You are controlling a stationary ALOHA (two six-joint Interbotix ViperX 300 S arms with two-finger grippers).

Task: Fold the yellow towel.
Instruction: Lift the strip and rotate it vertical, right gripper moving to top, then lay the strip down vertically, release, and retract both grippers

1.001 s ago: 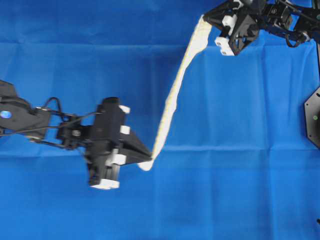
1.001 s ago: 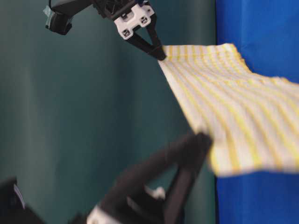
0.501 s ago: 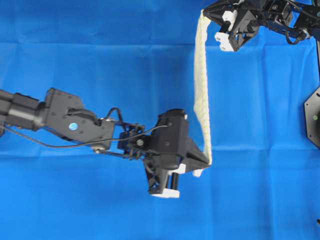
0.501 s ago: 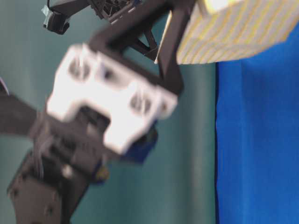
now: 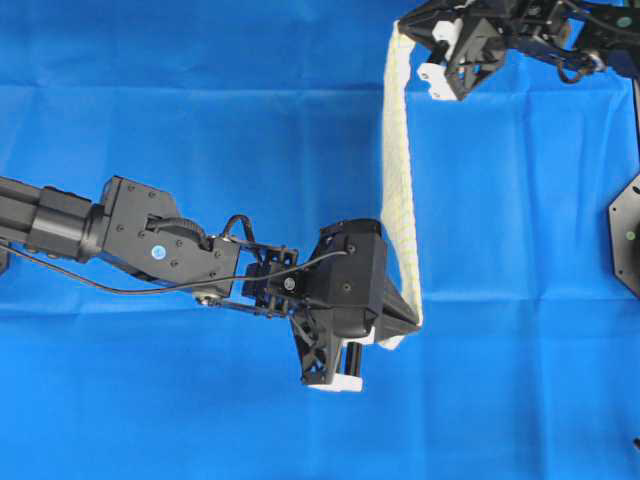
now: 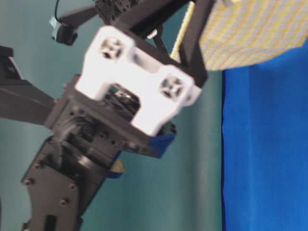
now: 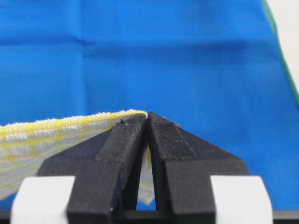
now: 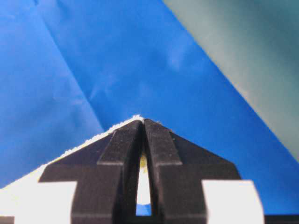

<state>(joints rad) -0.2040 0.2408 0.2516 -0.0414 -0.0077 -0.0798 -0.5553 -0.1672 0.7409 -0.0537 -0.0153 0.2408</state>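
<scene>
The yellow towel (image 5: 398,180) hangs edge-on between both grippers, raised off the blue cloth. From above it reads as a narrow cream strip with yellow stripes running from top centre down to mid-right. My left gripper (image 5: 412,320) is shut on its lower corner; in the left wrist view the towel (image 7: 51,135) trails left from the pinched left gripper (image 7: 146,116). At the top, my right gripper (image 5: 402,22) is shut on the upper corner, and the towel's edge (image 8: 70,151) peeks from the right gripper (image 8: 142,121). In the table-level view the towel (image 6: 255,33) shows its checks at upper right.
A blue cloth (image 5: 200,120) with fold creases covers the whole table. The left arm (image 5: 150,245) stretches across the middle from the left edge. A black fixture (image 5: 627,235) sits at the right edge. The left gripper's body (image 6: 139,91) fills the table-level view.
The left gripper carried its towel corner rightward across the table, so the towel went from a slanted line to nearly vertical. The right gripper shifted slightly up and left.
</scene>
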